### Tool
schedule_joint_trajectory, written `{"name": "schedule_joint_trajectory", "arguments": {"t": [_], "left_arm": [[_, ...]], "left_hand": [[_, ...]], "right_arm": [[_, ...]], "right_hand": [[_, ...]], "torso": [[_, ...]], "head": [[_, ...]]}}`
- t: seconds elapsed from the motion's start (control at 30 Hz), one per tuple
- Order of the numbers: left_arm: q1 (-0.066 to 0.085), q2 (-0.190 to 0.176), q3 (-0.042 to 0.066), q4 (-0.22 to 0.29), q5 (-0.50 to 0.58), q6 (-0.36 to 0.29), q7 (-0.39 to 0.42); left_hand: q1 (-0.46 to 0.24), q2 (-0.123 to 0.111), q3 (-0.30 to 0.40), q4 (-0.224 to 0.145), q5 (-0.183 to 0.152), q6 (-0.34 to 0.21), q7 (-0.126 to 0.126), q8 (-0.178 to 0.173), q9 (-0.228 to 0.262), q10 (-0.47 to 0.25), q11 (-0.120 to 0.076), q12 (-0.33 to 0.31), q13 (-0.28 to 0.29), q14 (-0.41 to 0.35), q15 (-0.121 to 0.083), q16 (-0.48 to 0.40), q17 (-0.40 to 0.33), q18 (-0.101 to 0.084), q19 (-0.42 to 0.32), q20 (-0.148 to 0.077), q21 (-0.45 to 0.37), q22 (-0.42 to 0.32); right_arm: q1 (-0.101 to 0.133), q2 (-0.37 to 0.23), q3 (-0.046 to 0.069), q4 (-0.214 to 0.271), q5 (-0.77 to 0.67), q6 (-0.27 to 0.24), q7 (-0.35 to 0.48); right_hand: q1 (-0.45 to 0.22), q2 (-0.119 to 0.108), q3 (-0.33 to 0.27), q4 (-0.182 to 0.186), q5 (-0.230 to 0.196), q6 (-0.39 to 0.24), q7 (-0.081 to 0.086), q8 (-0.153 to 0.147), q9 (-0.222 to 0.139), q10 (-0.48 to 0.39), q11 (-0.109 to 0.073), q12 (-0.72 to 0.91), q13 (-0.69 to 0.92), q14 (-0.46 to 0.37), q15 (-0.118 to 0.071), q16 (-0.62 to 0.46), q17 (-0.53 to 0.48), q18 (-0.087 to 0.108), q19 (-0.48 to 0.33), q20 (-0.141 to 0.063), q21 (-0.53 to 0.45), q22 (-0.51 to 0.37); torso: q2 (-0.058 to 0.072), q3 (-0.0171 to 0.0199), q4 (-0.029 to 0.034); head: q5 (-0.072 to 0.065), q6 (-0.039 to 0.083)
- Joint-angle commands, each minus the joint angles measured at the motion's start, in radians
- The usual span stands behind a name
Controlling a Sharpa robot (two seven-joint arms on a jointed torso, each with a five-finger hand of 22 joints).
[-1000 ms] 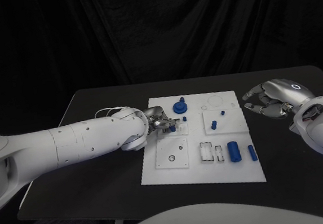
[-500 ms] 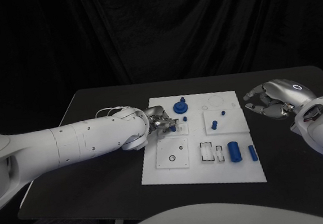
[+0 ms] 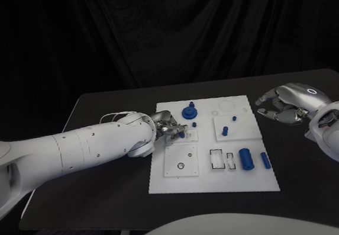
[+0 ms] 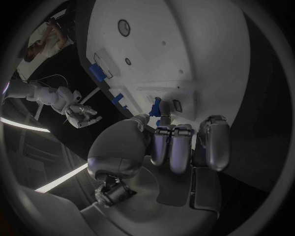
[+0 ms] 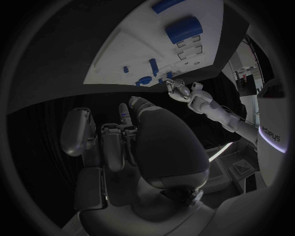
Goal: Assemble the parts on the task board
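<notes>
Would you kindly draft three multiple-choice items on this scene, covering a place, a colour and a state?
1. Where is the silver left hand?
A. over the white task board's left side
B. off the black table
C. at the board's near edge

2. What colour is the large cylindrical part?
A. red
B. blue
C. green

3. How is the silver right hand?
A. holding a part
B. pressing the board
C. curled, holding nothing

Answers: 1 A, its fingers sit over the board's left side; 2 B, plainly blue; 3 C, its fingers are curled and empty, beside the board.
</notes>
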Motion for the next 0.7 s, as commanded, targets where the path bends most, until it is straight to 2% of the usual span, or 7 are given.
{"name": "schedule_joint_trajectory", "arguments": {"t": [0.03,0.17,0.57,0.7], "left_arm": [[-0.002,0.002,0.001,0.000,0.007,0.010,0.017],[-0.002,0.001,0.001,0.001,0.007,0.017,0.019],[-0.002,0.003,0.001,0.003,0.007,0.033,0.025],[-0.002,0.001,0.001,0.006,0.007,0.033,0.028]], "left_hand": [[0.009,-0.006,-0.005,-0.005,-0.004,-0.005,-0.001,0.007,0.003,0.106,-0.004,0.004,0.263,0.104,-0.003,0.007,0.263,0.010,0.000,-0.003,-0.007,0.110],[0.057,-0.014,0.007,-0.024,0.022,-0.008,-0.004,0.011,0.011,0.106,-0.007,0.004,0.263,0.104,-0.005,0.007,0.263,0.010,-0.001,-0.005,-0.009,0.111],[0.093,-0.020,0.021,-0.039,0.010,-0.010,-0.006,0.012,0.015,0.106,-0.008,0.004,0.263,0.104,-0.006,0.007,0.263,0.011,-0.002,-0.006,-0.011,0.112],[0.118,-0.022,0.034,-0.050,0.023,-0.010,-0.008,0.012,0.016,0.106,-0.010,0.004,0.263,0.104,-0.007,0.007,0.263,0.010,-0.001,-0.007,-0.012,0.113]], "right_arm": [[-0.002,0.000,0.001,-0.001,-0.004,0.005,-0.018],[-0.003,0.001,0.001,-0.002,-0.004,0.006,-0.018],[-0.005,0.001,0.001,-0.002,-0.004,0.007,-0.020],[-0.005,0.000,0.001,-0.001,-0.004,0.008,-0.020]], "right_hand": [[0.006,-0.003,0.007,-0.001,0.005,0.007,0.000,-0.005,-0.001,0.043,0.008,-0.005,0.186,0.077,0.005,-0.007,0.189,0.019,-0.005,-0.001,-0.003,0.153],[0.006,-0.003,0.007,-0.001,0.005,0.007,0.000,-0.005,-0.001,0.043,0.008,-0.005,0.186,0.077,0.005,-0.007,0.189,0.019,-0.005,-0.001,-0.003,0.153],[0.006,-0.004,0.008,-0.001,0.005,0.007,0.000,-0.005,-0.001,0.043,0.009,-0.005,0.185,0.076,0.005,-0.007,0.188,0.019,-0.005,-0.001,-0.005,0.153],[0.006,-0.004,0.008,-0.001,0.005,0.007,0.000,-0.005,-0.001,0.043,0.009,-0.005,0.185,0.076,0.005,-0.007,0.188,0.019,-0.005,-0.001,-0.005,0.153]], "torso": [[0.000,-0.0006,-0.0005],[0.000,-0.0004,-0.0002],[0.000,-0.0007,0.0005],[0.000,-0.0004,0.0007]], "head": [[0.001,0.000],[0.001,0.000],[0.000,0.000],[0.000,0.000]]}}
